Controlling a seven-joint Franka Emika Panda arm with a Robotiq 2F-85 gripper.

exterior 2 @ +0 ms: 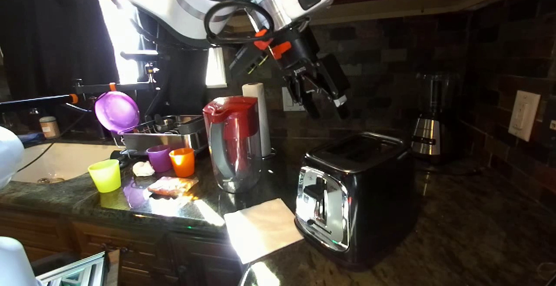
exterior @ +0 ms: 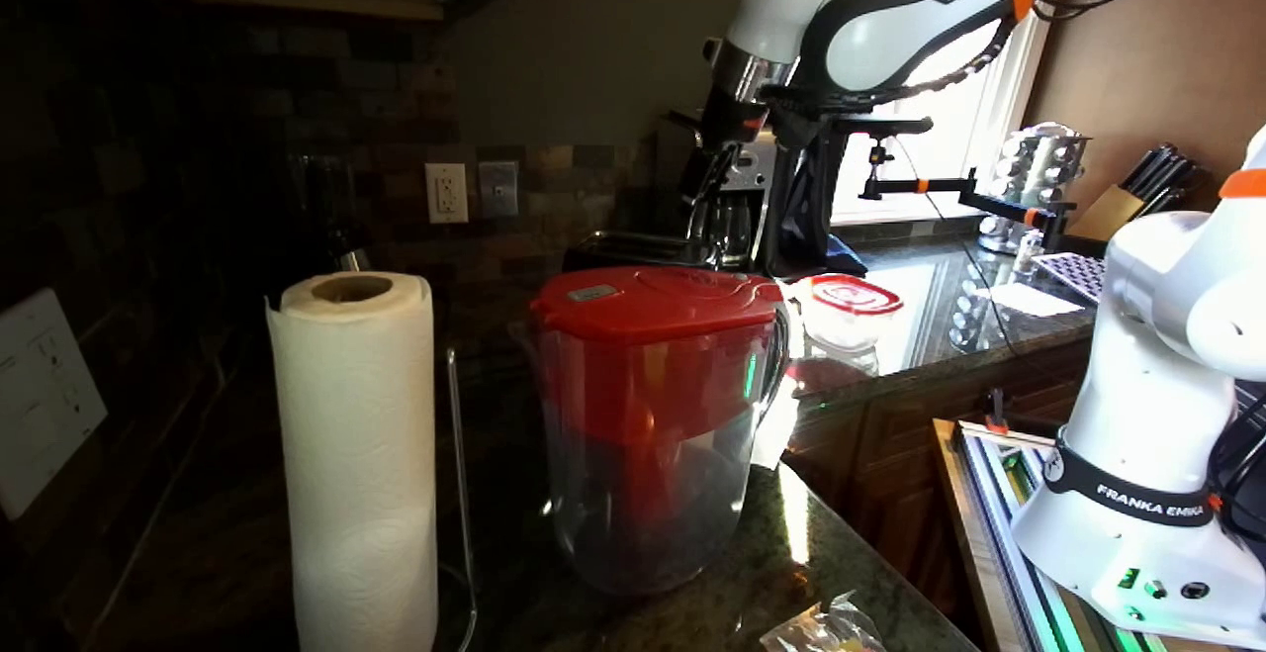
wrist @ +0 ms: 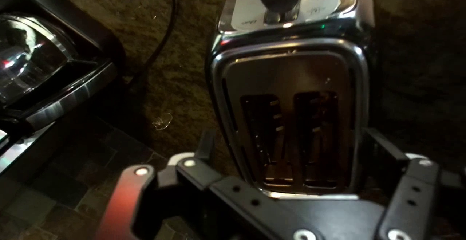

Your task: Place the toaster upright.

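Toaster (exterior 2: pixel 360 203) upright on the dark counter (exterior 2: pixel 451 229) — slots (wrist: pixel 316 138) facing up.
Above it hangs the gripper (exterior 2: pixel 329 110) — its fingers (wrist: pixel 386 152) spread well apart.

Wrist view: close, facing down past pincer (wrist: pixel 295 143) onto toaster (wrist: pixel 289 74). Both exterior views: along counter (exterior 2: pixel 460 221), roughly opposing directions, sharing pitcher (exterior: pixel 653 390).

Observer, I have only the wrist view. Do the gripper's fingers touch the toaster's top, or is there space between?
Observer: There is space; in an exterior view the gripper hangs above the toaster, apart from it.
Operator: I cannot see its bottom; how does it stand?
Observer: Upright, bottom down on the counter.
Operator: And what lies near it, outside my picture?
Observer: A pale sheet lies beside it; whether they touch, I cannot tell.
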